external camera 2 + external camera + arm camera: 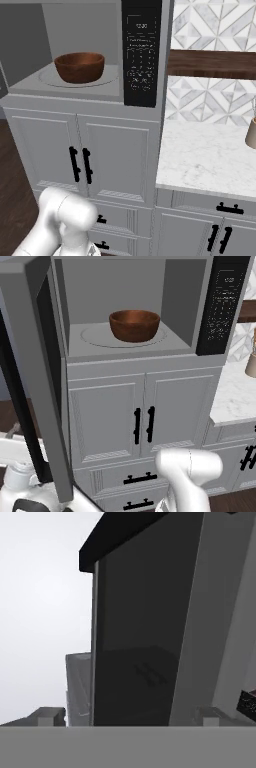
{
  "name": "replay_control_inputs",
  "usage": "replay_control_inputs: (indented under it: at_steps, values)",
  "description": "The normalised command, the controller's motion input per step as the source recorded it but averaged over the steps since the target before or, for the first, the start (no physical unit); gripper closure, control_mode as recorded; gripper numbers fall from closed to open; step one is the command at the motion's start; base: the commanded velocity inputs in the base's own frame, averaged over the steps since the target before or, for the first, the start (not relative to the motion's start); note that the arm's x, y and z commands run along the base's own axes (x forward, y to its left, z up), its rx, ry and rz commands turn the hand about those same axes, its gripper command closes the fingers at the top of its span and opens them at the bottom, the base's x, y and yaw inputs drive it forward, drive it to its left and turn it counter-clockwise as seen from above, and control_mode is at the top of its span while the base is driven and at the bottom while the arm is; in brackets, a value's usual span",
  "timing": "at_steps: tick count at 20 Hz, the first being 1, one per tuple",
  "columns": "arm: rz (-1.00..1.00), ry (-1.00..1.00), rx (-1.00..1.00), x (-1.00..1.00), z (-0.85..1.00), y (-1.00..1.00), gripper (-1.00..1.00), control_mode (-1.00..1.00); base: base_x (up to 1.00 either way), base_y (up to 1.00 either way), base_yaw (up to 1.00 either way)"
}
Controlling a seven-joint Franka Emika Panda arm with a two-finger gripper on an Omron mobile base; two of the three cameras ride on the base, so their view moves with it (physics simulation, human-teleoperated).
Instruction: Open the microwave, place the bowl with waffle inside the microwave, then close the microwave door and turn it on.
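The microwave [135, 306] stands open, and the bowl [134, 325] sits upright on the round turntable [95, 336] near the middle of the grey cavity, apart from both side walls and the back wall, with bare floor in front of it up to the front lip. From the right base view the bowl [79, 67] sits just left of the black keypad [142, 52], with a strip of turntable between them; what lies inside the bowl cannot be made out. The door [37, 371] is swung far out to the left, its grey edge toward the camera and its dark inner face turned to the cavity, leaving the whole mouth unblocked. In the hand view the door's dark glass [140, 637] rises close ahead with its grey frame on the right and a black top edge, and blank pale space left of its free edge. The hand [127, 718] is open: its two finger tips [49, 717] stand wide apart at the bottom, one to each side, gripping nothing and clear of the glass. Below the microwave are grey cabinet doors [145, 421] with black handles, and to the right a marble countertop [210, 155] with a beige jar [251, 132] at its far right edge.
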Motion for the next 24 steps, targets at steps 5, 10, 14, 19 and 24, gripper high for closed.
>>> replay_control_inputs:
  at_steps: [5,10,14,19,24]
  values:
    - [0.00,-0.19,0.21,0.00,0.20,-0.38,-1.00,-1.00,0.00,0.00,0.00]
    - [0.00,-0.15,0.23,0.00,0.15,-0.57,-1.00,-1.00,0.00,0.00,0.00]
    - [0.00,-0.12,0.26,0.00,0.15,-0.77,-1.00,-1.00,0.00,0.00,0.00]
    - [0.04,-0.11,0.26,0.00,0.07,-0.82,-1.00,-1.00,0.00,0.00,0.00]
    - [0.12,-0.18,0.26,0.00,0.00,-0.88,-1.00,-1.00,0.00,0.00,0.00]
